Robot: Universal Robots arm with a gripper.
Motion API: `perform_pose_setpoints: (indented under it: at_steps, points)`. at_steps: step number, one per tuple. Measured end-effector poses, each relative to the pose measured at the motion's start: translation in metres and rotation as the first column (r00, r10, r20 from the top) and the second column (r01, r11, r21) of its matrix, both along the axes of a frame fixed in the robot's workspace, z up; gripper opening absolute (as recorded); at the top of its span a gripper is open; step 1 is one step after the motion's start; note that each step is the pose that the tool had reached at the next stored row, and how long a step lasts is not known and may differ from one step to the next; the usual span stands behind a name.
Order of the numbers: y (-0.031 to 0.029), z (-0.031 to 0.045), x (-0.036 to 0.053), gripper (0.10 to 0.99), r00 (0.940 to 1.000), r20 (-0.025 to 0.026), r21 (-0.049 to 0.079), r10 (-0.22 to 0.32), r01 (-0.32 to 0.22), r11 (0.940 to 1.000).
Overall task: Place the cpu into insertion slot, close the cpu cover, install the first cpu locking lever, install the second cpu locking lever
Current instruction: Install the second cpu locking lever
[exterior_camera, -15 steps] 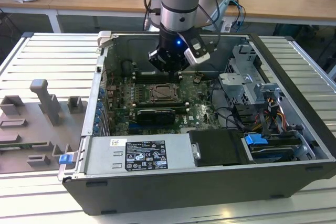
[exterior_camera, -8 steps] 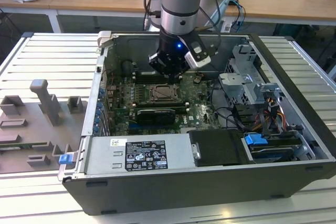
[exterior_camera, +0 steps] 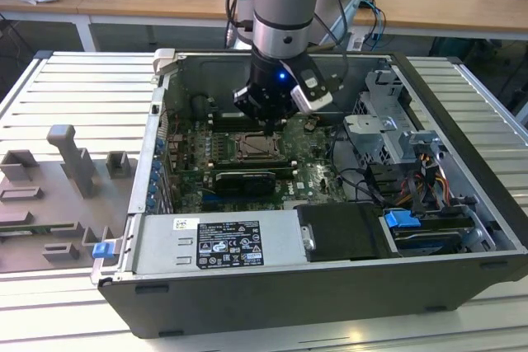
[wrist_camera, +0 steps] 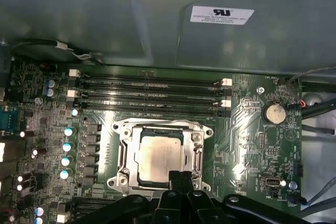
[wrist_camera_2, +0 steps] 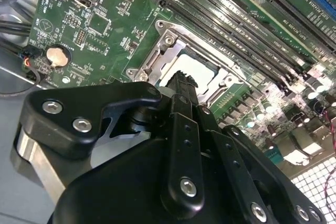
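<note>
Pincer [wrist_camera: 180, 178] hangs low over the near edge of the insertion slot [wrist_camera: 160, 156], fingers [wrist_camera_2: 181, 85] pressed together, nothing held between them. In the second wrist view the fingertips sit right at the socket rim; contact with the metal cannot be told. The cpu [wrist_camera: 159, 155] already lies flat in the socket, silvery top showing through the window of the cpu cover [wrist_camera: 195, 145]. Cover is down flat around the chip, its frame lining all four sides. Whether the locking levers are latched cannot be told.

Beyond the socket, four long black memory slots [wrist_camera: 149, 93] run parallel along the green motherboard [wrist_camera: 247, 124]. A round coin cell battery [wrist_camera: 273, 113] sits on the board well apart from the socket, near black cables [wrist_camera: 315, 111].

In the exterior view the arm [exterior_camera: 285, 6] reaches straight down into the open computer case [exterior_camera: 462, 204], which lies on its side on a slatted metal worktop [exterior_camera: 74, 96]. A grey power supply [exterior_camera: 219, 241] fills the case's near side. Grey fixture blocks [exterior_camera: 70, 162] stand on the worktop toward the exterior view's left.
</note>
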State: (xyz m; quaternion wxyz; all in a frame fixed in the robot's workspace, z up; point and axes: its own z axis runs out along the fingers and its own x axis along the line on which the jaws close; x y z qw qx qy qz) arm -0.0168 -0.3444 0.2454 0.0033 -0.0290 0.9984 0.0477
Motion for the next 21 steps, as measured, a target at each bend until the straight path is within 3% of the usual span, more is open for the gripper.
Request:
perform_pose_setpoints:
  at_steps: [7, 8, 9, 12, 21]
  points:
    - [-0.0113, -0.0024, 0.0000, 0.106, 1.0000, -0.0011, 0.001, 0.000, 0.000, 1.0000]
    - [-0.0155, -0.0034, 0.0000, 0.106, 1.0000, -0.0032, 0.008, 0.000, 0.000, 1.0000]
    - [-0.0195, -0.0043, -0.0001, 0.106, 1.0000, -0.0031, 0.023, 0.000, 0.000, 0.9997]
    - [-0.0283, -0.0064, 0.0000, 0.106, 1.0000, -0.0032, 0.049, 0.000, 0.000, 0.9988]
    - [-0.0342, -0.0064, -0.0001, 0.106, 1.0000, -0.0032, 0.051, 0.000, 0.000, 0.9987]
